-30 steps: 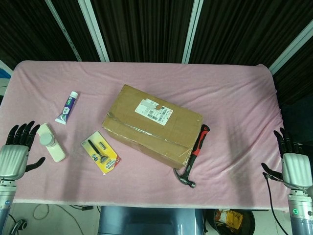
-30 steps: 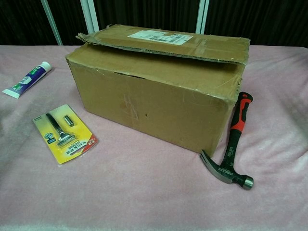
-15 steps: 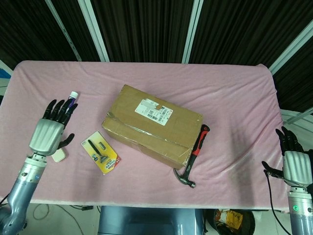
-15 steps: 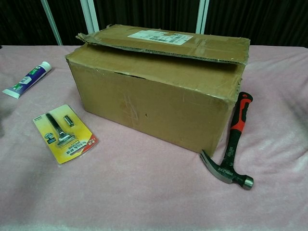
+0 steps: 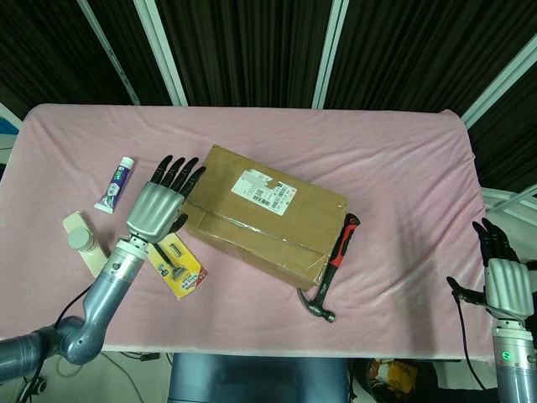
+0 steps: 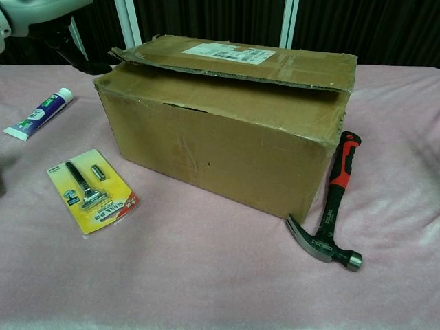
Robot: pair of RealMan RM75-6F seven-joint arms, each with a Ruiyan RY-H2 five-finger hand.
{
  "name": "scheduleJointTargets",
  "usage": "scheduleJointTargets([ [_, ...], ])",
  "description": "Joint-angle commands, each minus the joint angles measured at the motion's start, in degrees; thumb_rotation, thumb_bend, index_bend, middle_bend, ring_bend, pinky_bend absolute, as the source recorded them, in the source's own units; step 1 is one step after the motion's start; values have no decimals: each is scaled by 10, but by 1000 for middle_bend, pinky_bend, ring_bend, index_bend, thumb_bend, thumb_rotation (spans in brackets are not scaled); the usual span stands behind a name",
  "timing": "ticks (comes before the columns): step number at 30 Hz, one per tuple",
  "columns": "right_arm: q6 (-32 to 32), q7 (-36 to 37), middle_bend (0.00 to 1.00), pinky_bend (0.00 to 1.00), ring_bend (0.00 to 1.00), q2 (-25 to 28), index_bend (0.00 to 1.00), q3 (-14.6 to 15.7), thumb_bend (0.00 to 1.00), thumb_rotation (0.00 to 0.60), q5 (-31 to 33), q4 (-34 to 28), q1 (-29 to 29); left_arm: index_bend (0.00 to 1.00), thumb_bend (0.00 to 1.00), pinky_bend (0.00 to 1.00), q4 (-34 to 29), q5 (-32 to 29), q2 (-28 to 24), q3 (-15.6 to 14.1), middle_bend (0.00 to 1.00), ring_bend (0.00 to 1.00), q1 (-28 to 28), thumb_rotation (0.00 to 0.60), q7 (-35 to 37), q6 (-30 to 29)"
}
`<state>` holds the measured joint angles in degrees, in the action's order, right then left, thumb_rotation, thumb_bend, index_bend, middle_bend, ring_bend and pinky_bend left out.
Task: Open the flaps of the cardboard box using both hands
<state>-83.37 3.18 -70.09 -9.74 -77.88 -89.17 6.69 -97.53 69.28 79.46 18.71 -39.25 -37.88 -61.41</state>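
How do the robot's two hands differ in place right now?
The left hand is up over the table by the box, while the right hand hangs back at the table's right edge, far from the box. The left hand looks about as big in the head view as the right hand. Both are open, with fingers spread, holding nothing.

Brown cardboard box (image 5: 260, 215) sits mid-bench, turned at an angle. Top flaps (image 6: 237, 62) down, near edge slightly lifted, w/ white label (image 5: 263, 187).
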Motion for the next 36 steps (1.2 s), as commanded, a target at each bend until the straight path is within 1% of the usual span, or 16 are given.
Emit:
scheduleJointTargets([
  [1,3,4,21,227,23,1,0,-1,205,600,3,-2,0,0,244,0,13,-19,14,6,0,0,-19,600,-16,9],
  [11,4,10,21,227,23,4,0,-4,204,600,7,-9,0,0,249,0,57,-52,45,12,0,0,-78,600,-52,37],
  [15,6,15,20,227,23,6,0,-6,204,600,13,-12,-1,0,274,0,72,-52,51,18,0,0,-101,600,-60,43],
  [20,9,21,20,227,23,7,0,-8,205,600,18,-16,-1,0,279,0,93,-48,49,33,0,0,-131,600,-60,47],
  [23,12,23,20,227,23,8,0,-7,205,600,20,-21,-1,0,281,0,104,-47,46,49,0,0,-147,600,-58,45],
  [24,12,25,20,227,23,9,0,-8,204,600,20,-24,-1,0,284,0,114,-48,45,61,0,0,-159,600,-56,46],
  [28,15,31,21,227,23,10,0,-9,204,600,25,-29,-2,0,289,0,156,-55,45,89,0,0,-198,600,-59,59],
  [31,21,36,20,227,23,11,0,-10,204,600,30,-32,-1,0,289,0,210,-62,56,106,0,0,-238,600,-62,74],
  [32,23,38,20,227,23,12,0,-11,205,600,33,-33,-1,0,289,0,237,-66,64,112,0,0,-256,600,-63,82],
  [35,27,41,20,227,23,13,0,-13,205,600,37,-35,0,0,289,0,296,-73,82,117,0,0,-293,600,-70,101],
  [36,28,44,20,227,23,14,0,-14,205,600,40,-36,0,0,289,0,327,-78,93,118,0,0,-311,600,-73,110],
])
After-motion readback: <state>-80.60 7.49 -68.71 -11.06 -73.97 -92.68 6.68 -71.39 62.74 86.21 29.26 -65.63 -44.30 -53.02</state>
